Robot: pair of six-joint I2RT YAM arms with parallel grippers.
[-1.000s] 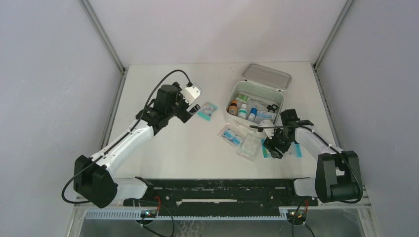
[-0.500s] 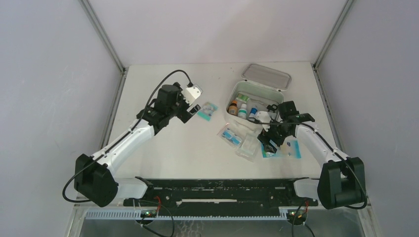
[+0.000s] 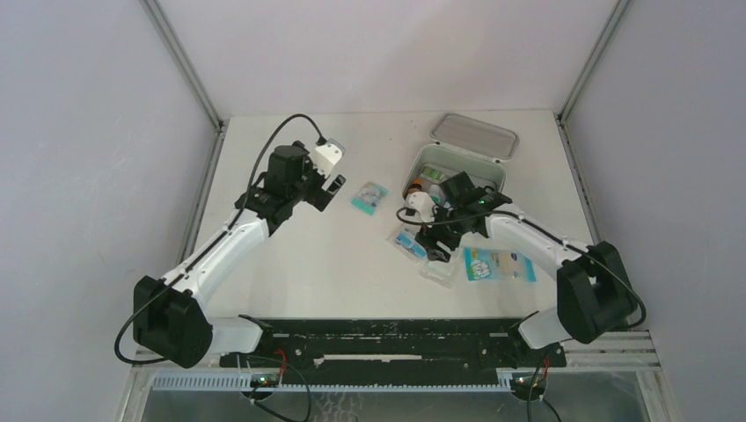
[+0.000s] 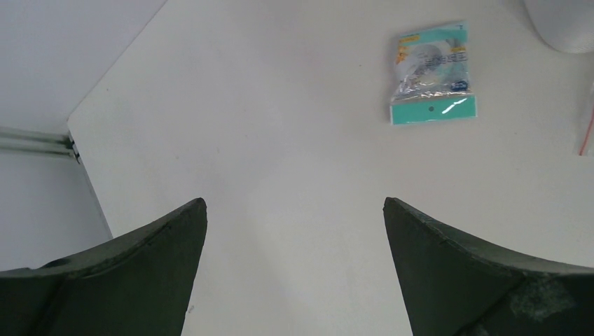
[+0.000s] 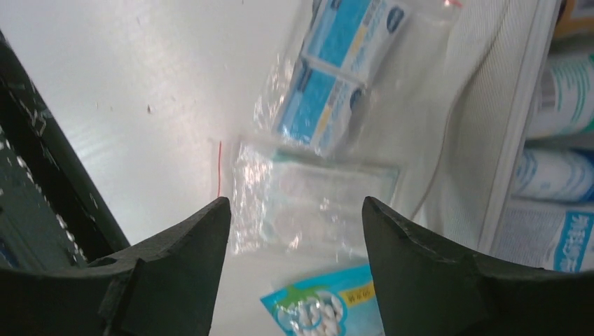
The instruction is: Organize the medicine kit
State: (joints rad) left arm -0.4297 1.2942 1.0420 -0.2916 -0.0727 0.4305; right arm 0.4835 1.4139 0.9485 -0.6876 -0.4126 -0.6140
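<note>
The kit point(image 3: 494, 171) lies open at the far right of the tabletop point(image 3: 290, 264), its lid point(image 3: 476, 136) hinged back on the far side and bottles point(image 5: 560, 105) inside. The left pincer point(image 4: 294, 210) is spread wide and empty, hovering over bare tabletop to the left of a teal packet point(image 4: 432, 73). The right pincer point(image 5: 294, 206) is open and grips nothing, hanging over a clear packet point(image 5: 308, 203) just near of the kit. A sachet packet point(image 5: 336, 77) lies just beside the clear one. A blue-and-white pouch point(image 3: 499, 265) lies further right.
</note>
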